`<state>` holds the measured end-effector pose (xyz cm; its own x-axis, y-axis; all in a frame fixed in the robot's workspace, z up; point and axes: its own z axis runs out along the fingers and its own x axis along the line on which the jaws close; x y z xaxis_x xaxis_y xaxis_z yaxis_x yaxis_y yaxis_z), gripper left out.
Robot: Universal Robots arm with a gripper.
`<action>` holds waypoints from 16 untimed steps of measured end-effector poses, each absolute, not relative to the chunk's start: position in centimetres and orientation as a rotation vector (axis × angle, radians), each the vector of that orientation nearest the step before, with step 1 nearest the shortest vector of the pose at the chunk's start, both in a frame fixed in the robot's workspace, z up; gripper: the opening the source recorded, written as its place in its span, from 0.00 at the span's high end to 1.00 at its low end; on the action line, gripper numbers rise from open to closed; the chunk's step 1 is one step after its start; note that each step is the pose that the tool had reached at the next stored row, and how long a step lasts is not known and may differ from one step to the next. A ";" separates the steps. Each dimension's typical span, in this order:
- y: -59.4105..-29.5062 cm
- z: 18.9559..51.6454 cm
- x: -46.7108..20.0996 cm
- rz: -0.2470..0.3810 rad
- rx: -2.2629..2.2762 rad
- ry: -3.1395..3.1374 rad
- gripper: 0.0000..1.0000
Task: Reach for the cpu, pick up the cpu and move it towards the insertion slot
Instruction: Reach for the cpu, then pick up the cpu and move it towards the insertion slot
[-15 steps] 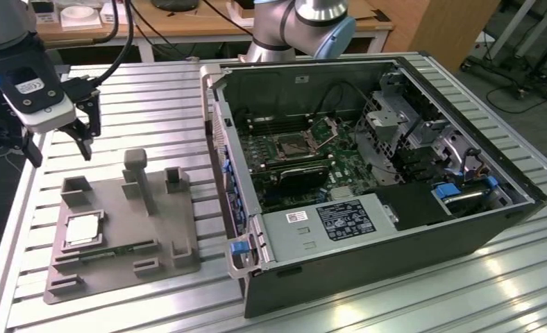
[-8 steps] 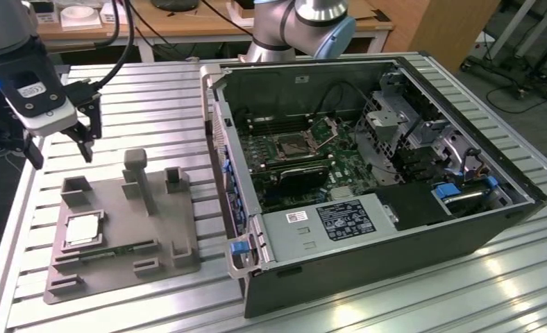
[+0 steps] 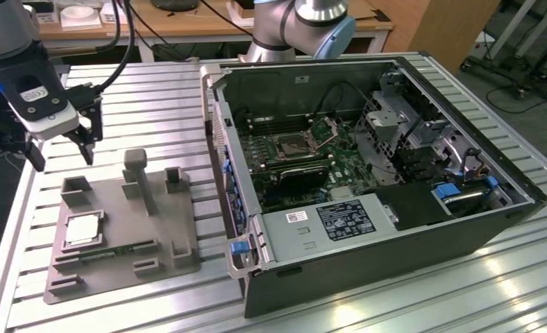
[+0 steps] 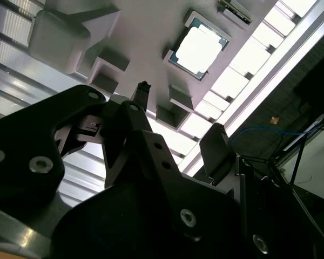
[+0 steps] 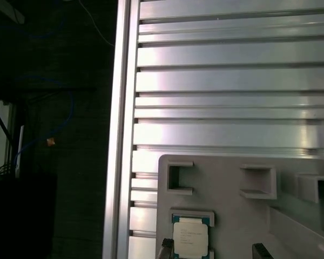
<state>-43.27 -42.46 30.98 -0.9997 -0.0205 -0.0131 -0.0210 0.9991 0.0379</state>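
Observation:
The cpu (image 3: 84, 229) lies flat with its silvery top up, seated in a square recess of the grey fixture plate (image 3: 176, 239) at the exterior view's left. My gripper (image 3: 62, 149) hangs open and empty above the far end of that plate, well above the chip. Both wrist views look down on the cpu (image 4: 198, 49) (image 5: 190, 239) between the dark fingertips (image 4: 143, 91) (image 5: 261, 251). The insertion slot (image 3: 297, 146) is a silver-framed socket on the green board inside the open computer case (image 3: 366, 250), with its hinged bracket (image 3: 334, 128) raised.
Upright grey posts (image 3: 137, 170) rise from the fixture plate below the gripper. A green memory strip (image 3: 116, 250) lies in the plate's near holder. The slatted metal table (image 3: 144, 90) ends at an edge at the exterior view's left. The arm's base (image 3: 297, 31) stands behind the case.

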 end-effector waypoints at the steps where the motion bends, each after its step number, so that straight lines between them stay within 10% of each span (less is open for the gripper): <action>1: -42.5 30.9 -43.3 0.060 -0.032 3.128 0.35; 16: -42.5 30.5 -43.3 0.060 -0.033 3.128 0.35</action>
<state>-43.27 -42.49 30.52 -0.9997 -0.0205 -0.0131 -0.0210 0.9991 0.0380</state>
